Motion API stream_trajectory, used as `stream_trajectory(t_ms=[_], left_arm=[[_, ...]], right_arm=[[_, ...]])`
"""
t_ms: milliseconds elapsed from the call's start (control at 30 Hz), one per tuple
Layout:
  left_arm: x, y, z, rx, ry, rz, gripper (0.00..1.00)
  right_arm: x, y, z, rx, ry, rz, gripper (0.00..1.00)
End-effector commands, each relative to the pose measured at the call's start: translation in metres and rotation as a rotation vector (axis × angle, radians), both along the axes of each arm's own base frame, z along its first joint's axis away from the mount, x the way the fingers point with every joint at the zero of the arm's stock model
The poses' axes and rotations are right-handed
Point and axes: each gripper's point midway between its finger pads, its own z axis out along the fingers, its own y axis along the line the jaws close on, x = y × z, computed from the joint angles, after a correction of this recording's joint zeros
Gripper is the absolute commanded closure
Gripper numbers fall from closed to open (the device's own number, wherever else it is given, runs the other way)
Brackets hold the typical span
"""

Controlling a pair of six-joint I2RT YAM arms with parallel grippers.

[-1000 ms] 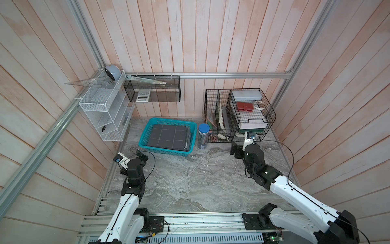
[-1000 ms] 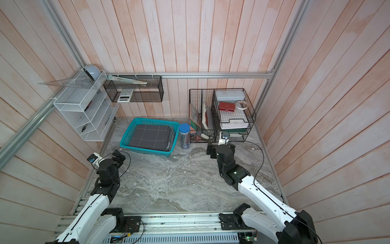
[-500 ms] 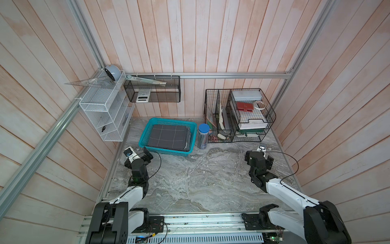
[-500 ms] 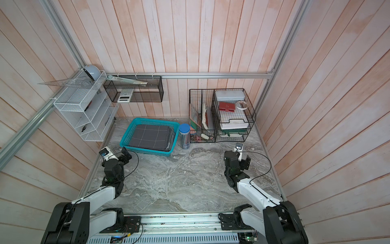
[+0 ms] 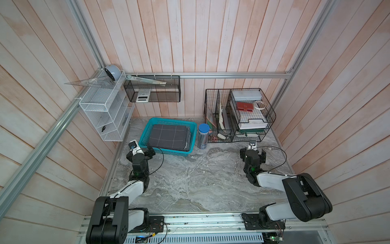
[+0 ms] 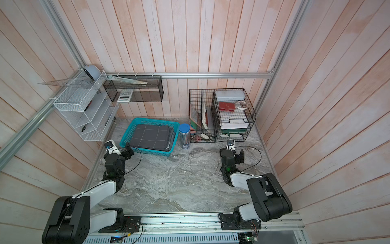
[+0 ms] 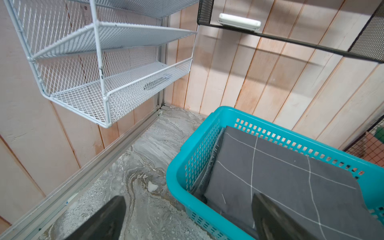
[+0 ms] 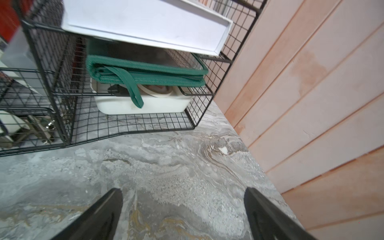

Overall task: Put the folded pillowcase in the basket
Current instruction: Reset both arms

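Between plank walls (image 5: 190, 42), basket (image 5: 171, 150) sits on marbled tabletop (image 5: 194, 181).

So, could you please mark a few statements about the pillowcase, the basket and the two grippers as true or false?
1. The folded pillowcase lies inside the basket. True.
2. The left gripper is shut on the pillowcase. False: it is open and holds nothing, at the basket's near corner.
3. The right gripper is open and holds nothing. True.
4. The blue-capped canister stands inside the basket. False: it stands on the table, between the basket and the black wire organizer.
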Motion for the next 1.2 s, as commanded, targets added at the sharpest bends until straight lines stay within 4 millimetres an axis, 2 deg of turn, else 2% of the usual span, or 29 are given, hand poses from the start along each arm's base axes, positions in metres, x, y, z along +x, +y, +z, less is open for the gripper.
stream_trajectory(t_ms=[0,67,133,200,233,267,367,433,467,700,833,1167], left_arm=[[0.0,-0.002,-0.018,0.04,0.064,-0.019,0.0],[0.001,0.001,-0.016,0.066,0.025,-0.008,0.0],[0.004,0.004,-0.026,0.065,0.005,-0.001,0.0],[0.013,-0.001,-0.037,0.074,-0.014,-0.043,0.0],[0.016,-0.007,-0.042,0.075,0.009,-0.079,0.0],[0.018,-0.01,-0.047,0.071,0.067,-0.101,0.0],[0.022,-0.008,-0.045,0.076,0.048,-0.091,0.0],[0.018,0.009,-0.045,0.054,0.07,0.016,0.0],[0.018,0.009,-0.044,0.061,0.057,0.022,0.0],[0.022,0.005,-0.045,0.073,0.073,0.008,0.0],[0.027,-0.005,-0.047,0.102,0.1,-0.034,0.0],[0.027,-0.005,-0.046,0.1,0.097,-0.038,0.0]], right_arm=[[0.003,-0.008,0.002,0.019,-0.088,0.021,0.02],[0.007,-0.01,-0.001,0.035,-0.107,0.039,0.02],[0.01,-0.012,-0.006,0.081,-0.064,0.069,0.02],[0.011,-0.021,-0.013,0.149,-0.058,0.076,0.02],[0.013,-0.027,-0.023,0.19,-0.043,0.067,0.02],[0.016,-0.031,-0.023,0.203,-0.065,0.057,0.02],[0.019,-0.03,-0.026,0.208,-0.013,0.06,0.02],[0.02,-0.033,-0.026,0.211,-0.02,0.04,0.02],[0.02,-0.034,-0.025,0.21,-0.034,0.039,0.02],[0.02,-0.035,-0.025,0.21,-0.036,0.035,0.02],[0.019,-0.035,-0.026,0.21,-0.033,0.034,0.02],[0.019,-0.035,-0.026,0.21,-0.034,0.031,0.02]])
